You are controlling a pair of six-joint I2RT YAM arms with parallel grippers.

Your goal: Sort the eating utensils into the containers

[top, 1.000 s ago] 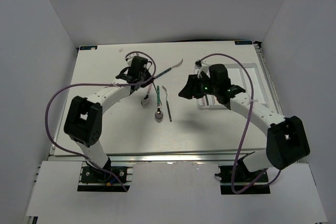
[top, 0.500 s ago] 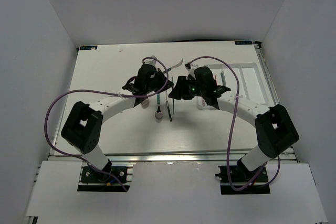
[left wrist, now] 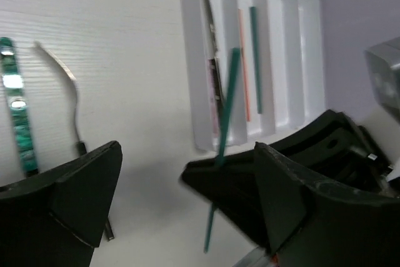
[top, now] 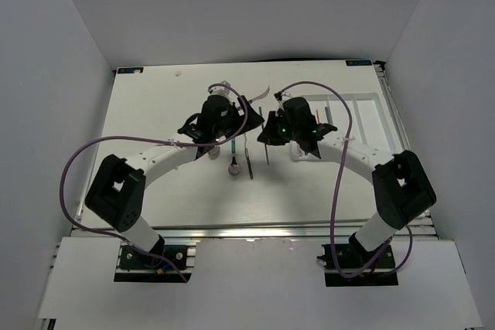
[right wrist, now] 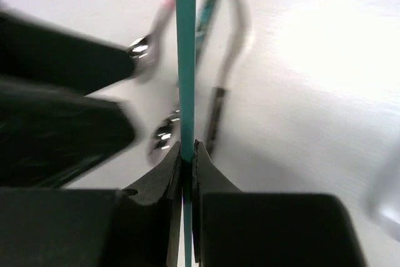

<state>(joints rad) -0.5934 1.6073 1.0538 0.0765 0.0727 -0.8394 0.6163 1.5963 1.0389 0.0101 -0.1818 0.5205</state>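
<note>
My right gripper (right wrist: 187,145) (top: 267,132) is shut on a thin teal chopstick (right wrist: 184,48) (left wrist: 228,104) and holds it over the middle of the table. My left gripper (left wrist: 187,148) (top: 240,117) hangs just left of it, open, its fingers (left wrist: 81,195) wide on either side of the stick and not touching it. The white tray (left wrist: 190,73) (top: 363,117) of narrow containers lies to the right. It holds a metal utensil (left wrist: 211,60), an orange chopstick (left wrist: 242,60) and another teal chopstick (left wrist: 255,54).
Loose utensils lie under the grippers: a pink-handled spoon (right wrist: 153,35), a spoon with a teal-patterned handle (left wrist: 15,117) (right wrist: 209,4) and a curved metal utensil with a dark handle (left wrist: 67,85) (right wrist: 219,107). Another utensil (top: 263,94) lies further back.
Both arms came together at the middle of the table. The right jaws have shut on the teal chopstick and the left jaws have opened wide.
</note>
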